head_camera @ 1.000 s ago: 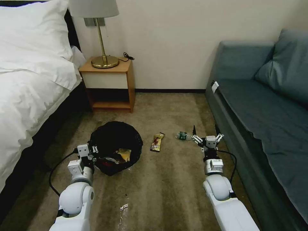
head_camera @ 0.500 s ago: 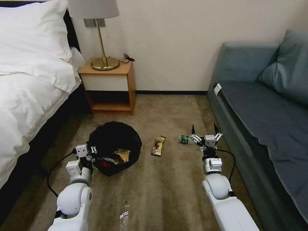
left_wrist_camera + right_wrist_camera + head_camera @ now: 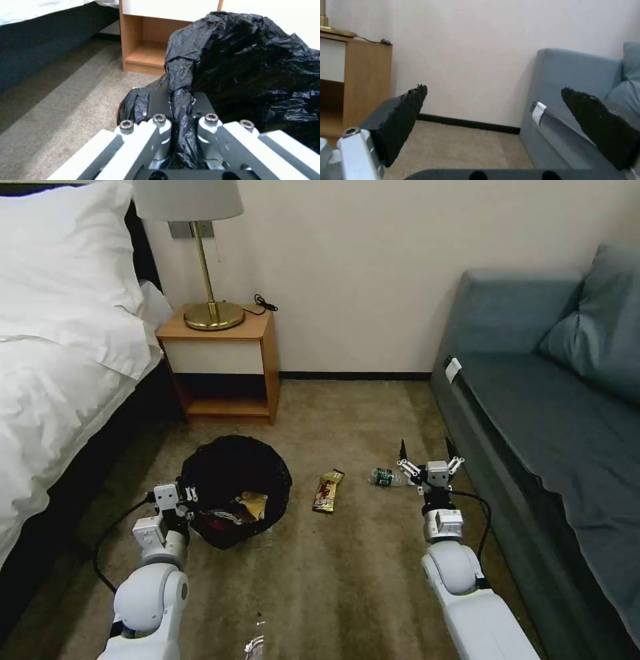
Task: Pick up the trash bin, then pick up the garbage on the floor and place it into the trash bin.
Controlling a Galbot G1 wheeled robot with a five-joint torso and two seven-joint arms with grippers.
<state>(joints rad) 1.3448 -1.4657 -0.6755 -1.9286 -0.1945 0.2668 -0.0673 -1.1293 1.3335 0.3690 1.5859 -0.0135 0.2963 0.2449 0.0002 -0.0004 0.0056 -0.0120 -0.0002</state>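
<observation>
**Bin gripped, litter between bed and sofa**

Open carpet (image 3: 347, 573) lay between bed (image 3: 53, 400) and sofa (image 3: 553, 447). The left gripper (image 3: 181, 120) pinched the trash bin (image 3: 233, 487) by its crinkly black liner. The right gripper (image 3: 427, 455) hung spread wide beside the bottle (image 3: 382, 477); the snack wrapper (image 3: 327, 491) lay between bin and bottle.

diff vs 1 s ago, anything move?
Mostly the camera: the whole scene shifted, so the robot moved. Left gripper stays shut on the trash bin liner; right gripper stays open near the bottle. Snack wrapper still on the carpet.

No lettering can be read anywhere.
</observation>
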